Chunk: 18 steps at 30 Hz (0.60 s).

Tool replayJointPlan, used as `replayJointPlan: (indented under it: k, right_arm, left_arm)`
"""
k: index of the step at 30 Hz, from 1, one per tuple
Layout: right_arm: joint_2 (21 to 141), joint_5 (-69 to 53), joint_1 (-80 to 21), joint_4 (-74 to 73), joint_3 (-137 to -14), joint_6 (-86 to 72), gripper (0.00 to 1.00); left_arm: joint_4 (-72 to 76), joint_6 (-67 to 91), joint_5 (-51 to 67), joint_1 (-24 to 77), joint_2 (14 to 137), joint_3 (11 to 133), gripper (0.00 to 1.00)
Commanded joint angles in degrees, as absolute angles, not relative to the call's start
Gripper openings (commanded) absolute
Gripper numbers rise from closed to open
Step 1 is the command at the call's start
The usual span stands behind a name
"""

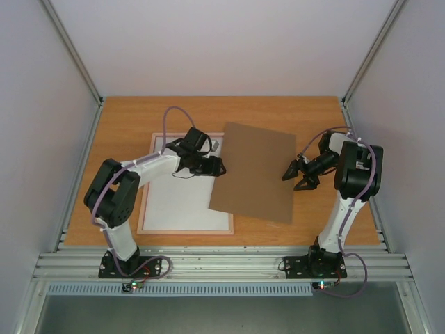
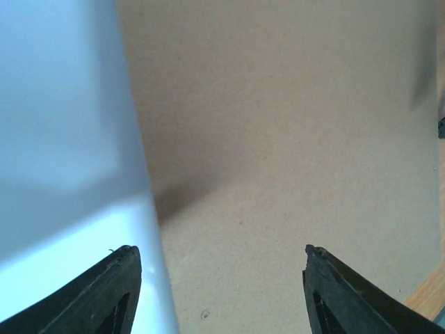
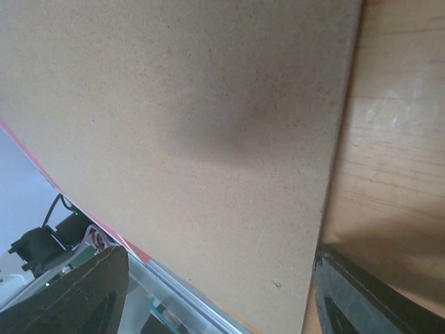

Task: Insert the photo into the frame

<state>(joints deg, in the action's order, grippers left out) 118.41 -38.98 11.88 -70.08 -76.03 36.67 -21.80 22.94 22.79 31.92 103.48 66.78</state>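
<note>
The frame [image 1: 143, 209], with its thin pale pink border, lies flat at the left of the table. A white sheet [image 1: 182, 202] fills it; I cannot tell whether this is the photo's white back, and no printed side shows. A brown backing board [image 1: 256, 170] lies askew over the frame's right edge. My left gripper [image 1: 220, 167] hovers open over the board's left edge, its jaws [image 2: 219, 252] spanning white sheet [image 2: 62, 139] and board [image 2: 278, 139] with nothing between them. My right gripper [image 1: 293, 179] stands open at the board's right edge [image 3: 221, 255].
Grey walls close in the wooden table [image 1: 125, 118] on three sides. In the right wrist view, bare wood [image 3: 396, 139] lies right of the board [image 3: 174, 104], and a red-pink strip [image 3: 42, 170] with the table's metal front rail shows at its lower left.
</note>
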Motion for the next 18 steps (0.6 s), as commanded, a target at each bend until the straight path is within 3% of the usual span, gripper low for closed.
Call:
replayJointPlan:
  k: [1,18]
  right_arm:
    - [121.2,-36.8,11.1,-61.8,-75.5,37.0,0.74]
    - [120.7,-36.4,11.1,-61.6,-74.6,36.9,0.73]
  left_arm:
    - [-23.7,20.5,22.9,30.5,101.2,67.5,0.65]
    - [-24.8,25.9,27.2,28.9,111.6,75.2,0.66]
